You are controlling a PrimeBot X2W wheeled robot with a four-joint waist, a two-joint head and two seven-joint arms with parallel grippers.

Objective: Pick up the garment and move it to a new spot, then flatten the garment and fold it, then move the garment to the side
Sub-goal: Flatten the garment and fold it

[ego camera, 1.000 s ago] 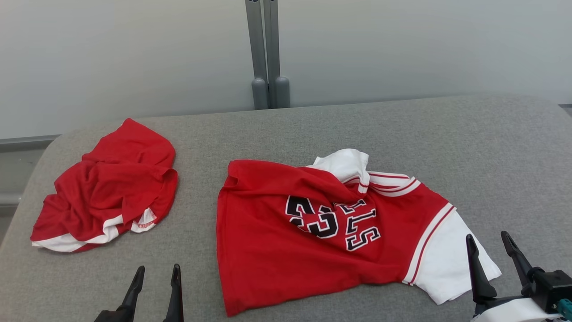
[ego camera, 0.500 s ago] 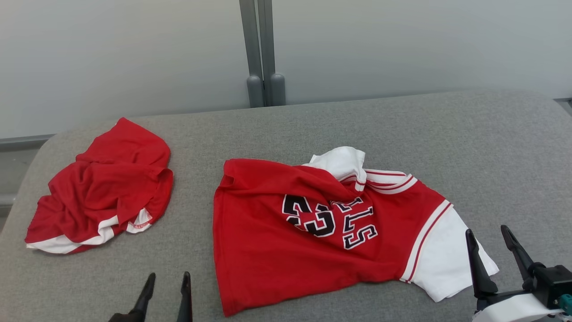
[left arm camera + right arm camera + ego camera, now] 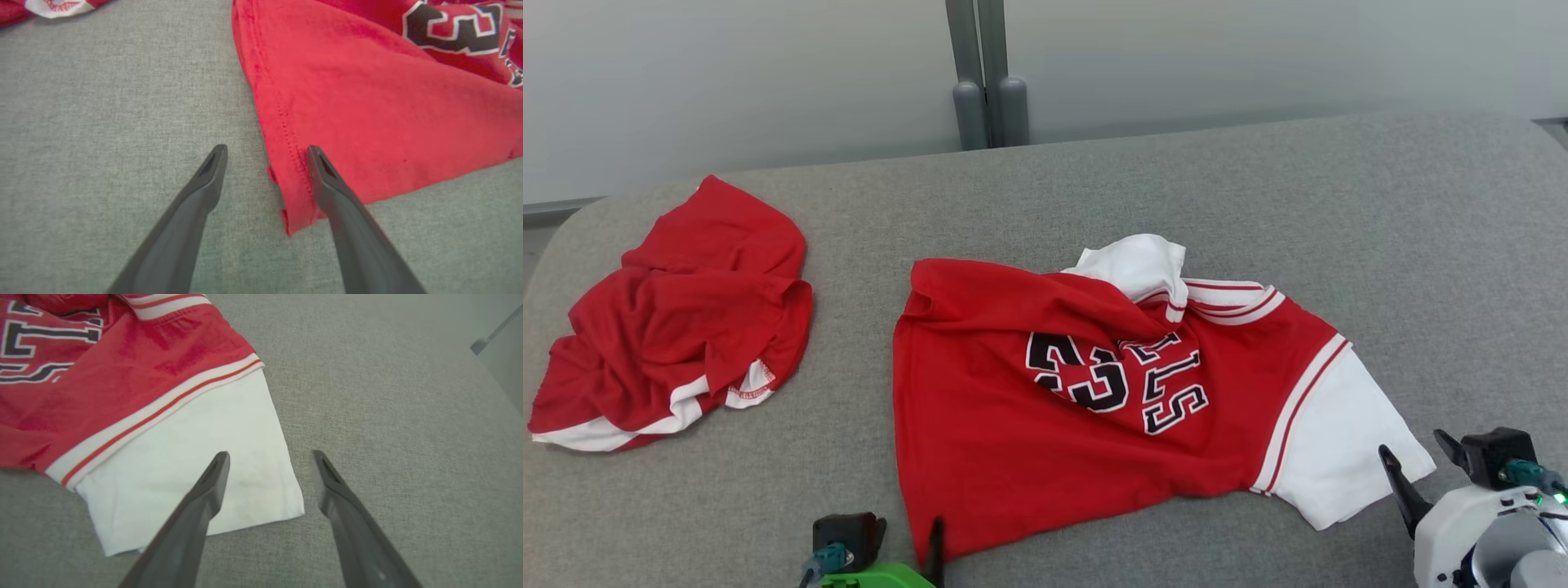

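Head view: the rumpled red jersey [image 3: 1013, 441] lies mid-frame on the grey table [image 3: 1339, 204], with its white sleeve [image 3: 1339, 441] toward the lower right. Another red garment [image 3: 678, 318] sits apart at the left.

Left wrist view: the left fingers [image 3: 194, 204] stand apart and empty, straddling the hem [image 3: 286, 163] by the jersey's corner, likely placed to pinch it.

Right wrist view: the right fingers [image 3: 196, 506], also spread and empty, bracket the sleeve's outer edge, seemingly for a two-point lift.

I saw the grey table [image 3: 1339, 204] holding a shirt [image 3: 1013, 441] at centre and a crumpled red cloth [image 3: 670, 327] at nine o'clock.
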